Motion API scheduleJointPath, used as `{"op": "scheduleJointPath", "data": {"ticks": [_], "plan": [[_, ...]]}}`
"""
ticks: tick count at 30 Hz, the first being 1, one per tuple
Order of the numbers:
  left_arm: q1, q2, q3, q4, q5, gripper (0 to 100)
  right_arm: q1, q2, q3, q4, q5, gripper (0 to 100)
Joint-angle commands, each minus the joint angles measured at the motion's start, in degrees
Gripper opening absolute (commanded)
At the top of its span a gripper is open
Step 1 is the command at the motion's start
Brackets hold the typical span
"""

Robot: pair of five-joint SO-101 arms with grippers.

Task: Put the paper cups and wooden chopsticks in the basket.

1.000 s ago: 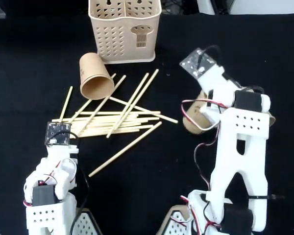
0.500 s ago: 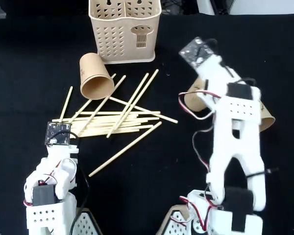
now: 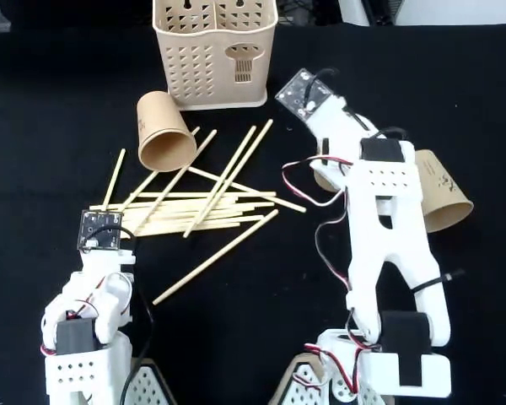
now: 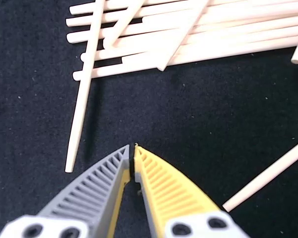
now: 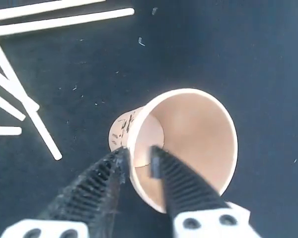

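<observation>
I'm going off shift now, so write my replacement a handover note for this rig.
Left end effector: shut, empty, near the chopsticks.
Right end effector: opening around the rim of a cup.
Two other cups lie loose: left cup beside the basket, right cup by the right arm.
Done: nothing visibly in the basket.
Left: all cups, all chopsticks.

Left hand [image 4: 132, 148] closed; right hand [image 5: 137, 154] opening around paper cup [image 5: 198, 124] wall, arm extended.
</observation>
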Motion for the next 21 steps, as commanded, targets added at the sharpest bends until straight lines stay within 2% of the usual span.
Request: {"op": "scheduleJointPath", "data": {"ticks": [1,5,10,15,17,21], "plan": [[0.31,-0.35,0.84,0.18,0.35,3,1.93,-1.1,-4.09,-0.09,-2.11,18.7],[0.4,-0.35,0.84,0.18,0.35,3,1.49,-5.14,-6.81,3.87,-3.34,19.0],[0.57,-0.35,0.84,0.18,0.35,3,1.58,-12.97,-9.27,4.66,-10.29,19.1],[0.66,-0.35,0.84,0.18,0.35,3,0.26,-16.84,-9.8,7.21,-11.34,19.1],[0.66,-0.35,0.84,0.18,0.35,3,2.2,-17.36,-11.12,7.74,-12.66,18.9],[0.66,-0.35,0.84,0.18,0.35,3,10.64,-16.48,-12.53,13.89,-16.7,18.8]]}}
